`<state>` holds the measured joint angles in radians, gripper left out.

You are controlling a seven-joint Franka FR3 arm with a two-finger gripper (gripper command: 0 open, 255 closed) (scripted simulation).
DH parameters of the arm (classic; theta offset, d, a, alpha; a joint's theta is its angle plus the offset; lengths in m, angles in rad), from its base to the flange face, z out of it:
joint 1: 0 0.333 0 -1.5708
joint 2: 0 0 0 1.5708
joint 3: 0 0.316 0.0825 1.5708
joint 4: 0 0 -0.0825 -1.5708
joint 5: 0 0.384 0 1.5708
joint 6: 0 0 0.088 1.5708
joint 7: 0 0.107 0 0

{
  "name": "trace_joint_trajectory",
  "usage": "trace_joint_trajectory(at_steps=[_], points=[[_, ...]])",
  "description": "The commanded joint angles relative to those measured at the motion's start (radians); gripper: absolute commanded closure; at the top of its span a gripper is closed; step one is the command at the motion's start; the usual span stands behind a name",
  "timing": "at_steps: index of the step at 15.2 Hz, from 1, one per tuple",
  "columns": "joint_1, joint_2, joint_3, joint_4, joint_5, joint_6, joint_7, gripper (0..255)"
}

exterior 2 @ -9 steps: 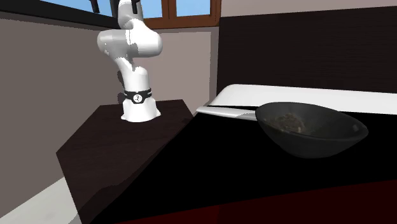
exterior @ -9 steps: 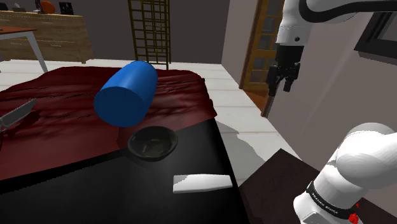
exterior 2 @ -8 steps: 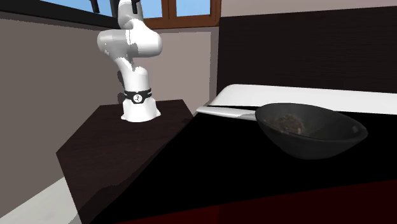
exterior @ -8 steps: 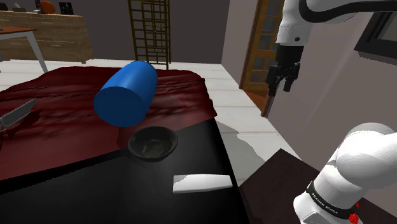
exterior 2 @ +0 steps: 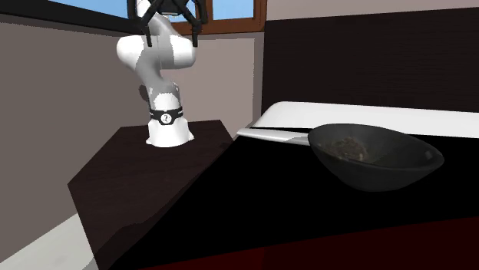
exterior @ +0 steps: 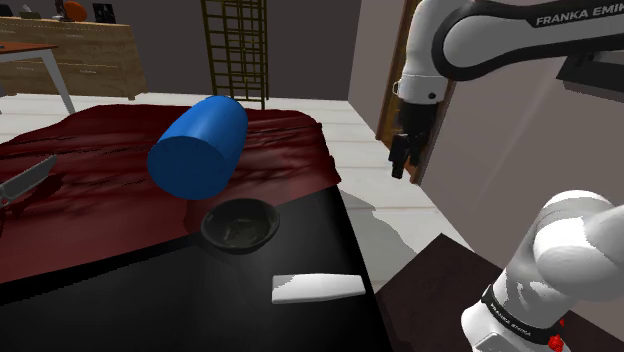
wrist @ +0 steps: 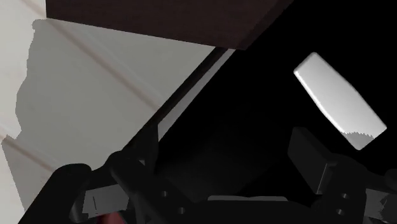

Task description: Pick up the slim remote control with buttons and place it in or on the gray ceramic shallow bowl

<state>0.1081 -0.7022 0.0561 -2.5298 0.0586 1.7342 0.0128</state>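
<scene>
My claw (wrist: pixel 219 156) is spread. Its two black fingers (wrist: pixel 130 175) stand well apart, with nothing between them but the black top of the desk (wrist: pixel 254 95) below. In the second exterior view the claw (exterior 2: pixel 170 21) hangs at the top of the picture, fingers splayed, above my white base on the dark brown stand (exterior 2: pixel 153 180). In the shoulder view the claw (exterior: pixel 401 160) points down in the air. It is off the edge of the desk (exterior: pixel 150 300) toward that view's right, over the pale floor (exterior: pixel 400 225) between the desk and the stand (exterior: pixel 430 290).

The remote (wrist: pixel 339 100) lies nearest. It is a slim slab drawn plain white, flat on the black desk, ahead of one finger and outside the gap, untouched. In the shoulder view the remote (exterior: pixel 317 288) sits close to the desk's edge on that view's right, lower than the claw and well apart from it.

Next comes the bowl (exterior: pixel 240 224), dark grey and shallow, upright on the desk. It is near the remote but not touching it, up and to the left in the shoulder view. In the second exterior view the bowl (exterior 2: pixel 376 157) stands in front of the remote (exterior 2: pixel 322 115), and its inside looks mottled.

Beyond the bowl a blue cylinder (exterior: pixel 198 147) lies tilted over a rumpled dark red cloth (exterior: pixel 90 190). Farthest off stand a lattice frame (exterior: pixel 235 50) and a wooden dresser (exterior: pixel 70 55).
</scene>
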Motion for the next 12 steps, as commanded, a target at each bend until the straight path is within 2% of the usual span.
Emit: trace_joint_trajectory(at_steps=[1, 12], points=[[0.033, 0.042, 0.019, -0.011, 0.012, 0.063, -0.03, 0], [0.203, 0.276, 0.143, -0.071, 0.063, 0.405, -0.178, 0]])
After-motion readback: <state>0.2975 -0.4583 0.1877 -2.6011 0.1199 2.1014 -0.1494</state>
